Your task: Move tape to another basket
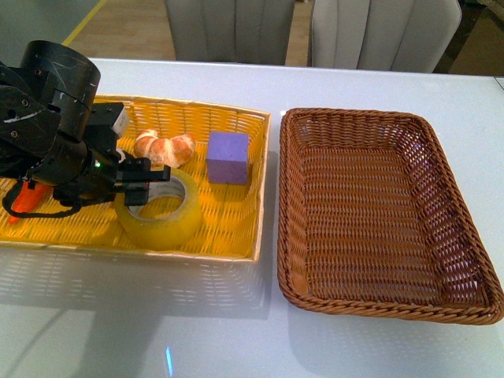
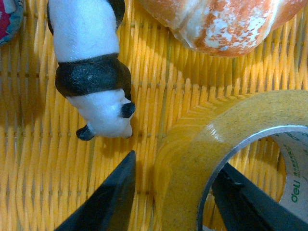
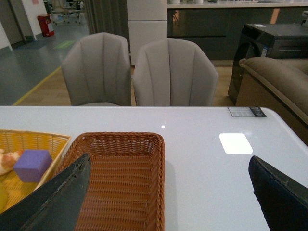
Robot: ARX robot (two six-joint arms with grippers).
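Left tool sits unclenched astride the wall of the wide yellowish translucent packing-tape roll; I'd squeeze squarely before lifting so it doesn't tilt out.

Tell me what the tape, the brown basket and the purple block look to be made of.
Tape: translucent yellowish plastic film, glossy, wound thick on a white printed core, likely cardboard.
Brown basket: woven wicker, or a plastic look-alike; it has a slight sheen and a braided rim.
Purple block: probably foam or painted wood; matte, flat colour, crisp edges.
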